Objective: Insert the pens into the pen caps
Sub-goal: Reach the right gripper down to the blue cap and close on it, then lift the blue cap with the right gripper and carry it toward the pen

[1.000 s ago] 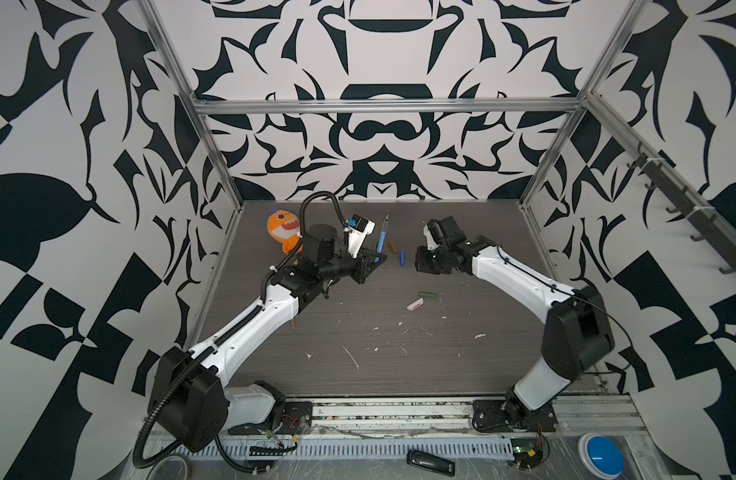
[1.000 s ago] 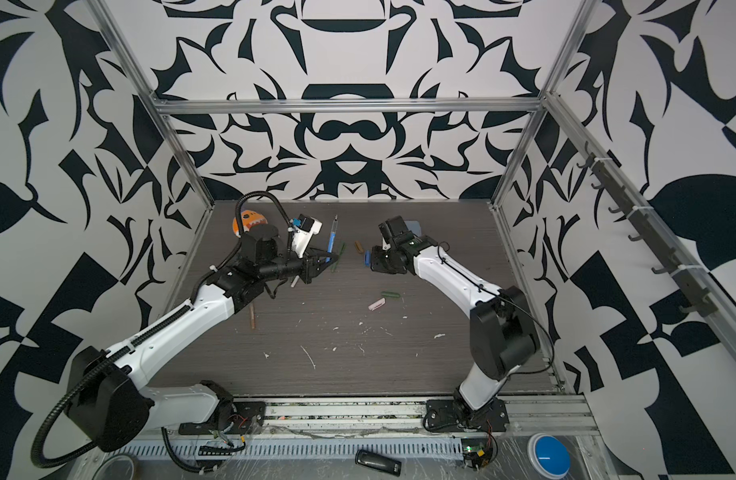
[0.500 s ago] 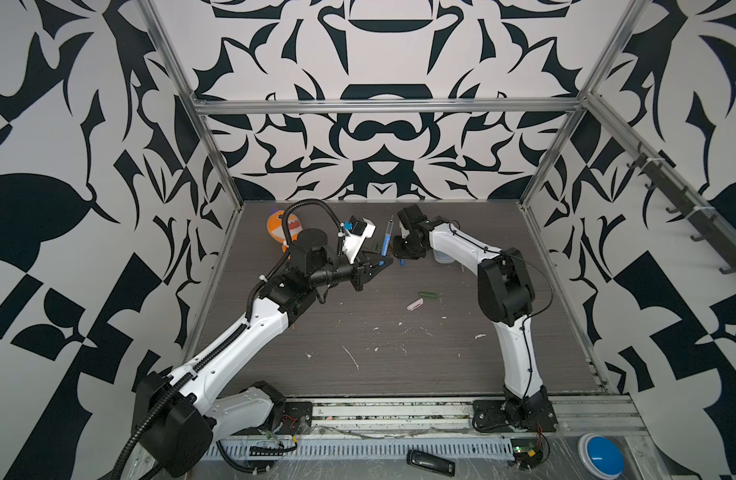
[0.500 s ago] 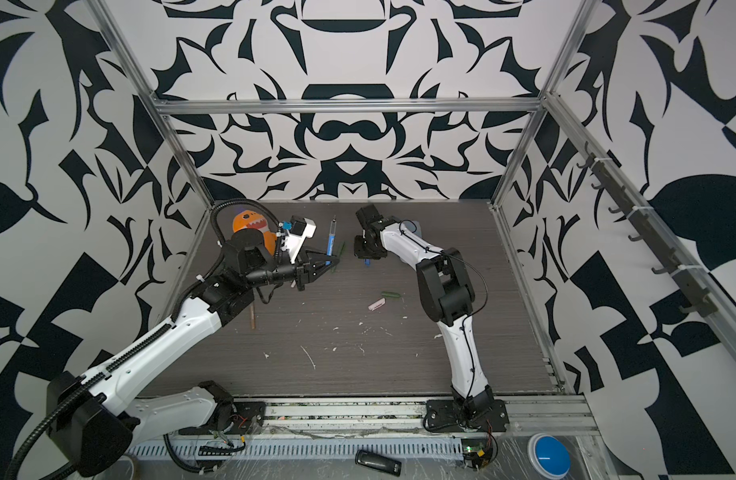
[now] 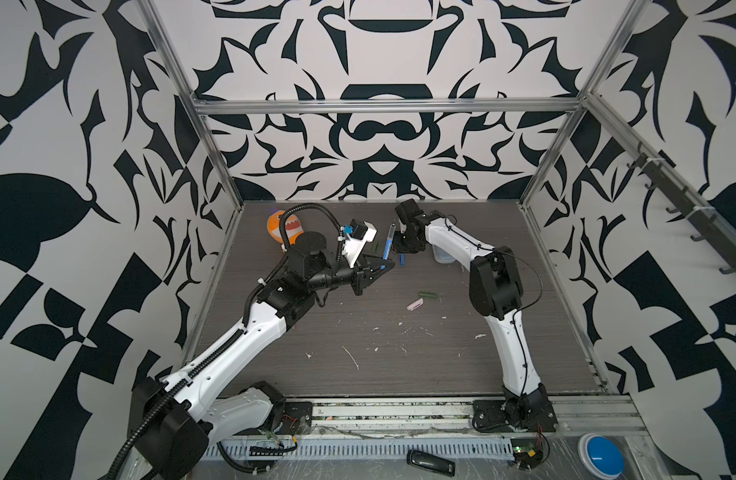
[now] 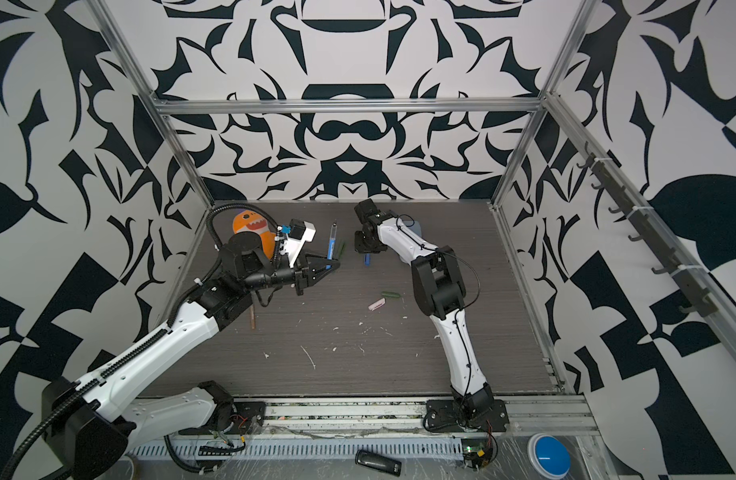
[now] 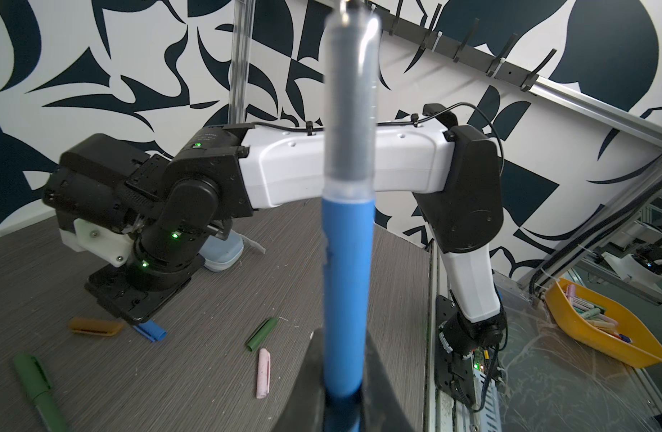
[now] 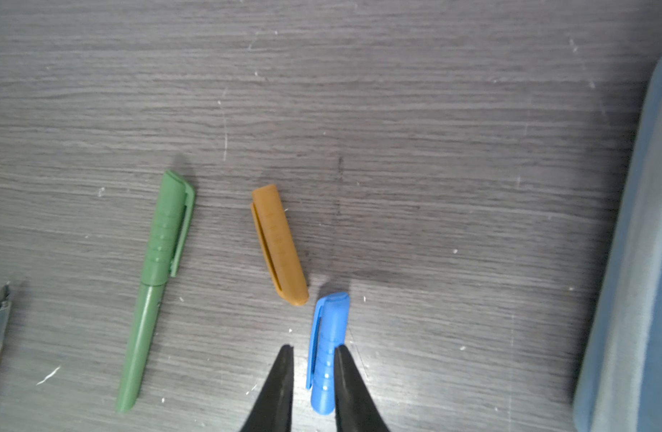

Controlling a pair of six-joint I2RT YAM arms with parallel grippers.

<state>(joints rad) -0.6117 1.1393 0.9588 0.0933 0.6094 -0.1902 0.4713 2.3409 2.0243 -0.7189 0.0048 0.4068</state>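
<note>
Dark tabletop: left gripper pinches blue pen; right gripper straddles blue cap, clamp unclear. Cap looks light, stiff, slick; take mid-body.

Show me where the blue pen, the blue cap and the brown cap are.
blue pen (image 7: 348, 291): left wrist view, on the blue barrel.
blue cap (image 8: 323, 359): right wrist view, ribbed middle.
brown cap (image 8: 280, 245): right wrist view, middle of body.

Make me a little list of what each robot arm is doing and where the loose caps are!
Left end effector: shut on the blue pen, holding its barrel, tip end free
Right end effector: low over the table, jaws either side of the blue cap, grip unclear
Other loose caps: orange-brown cap, green cap, pink cap
Already capped: one green pen
</note>
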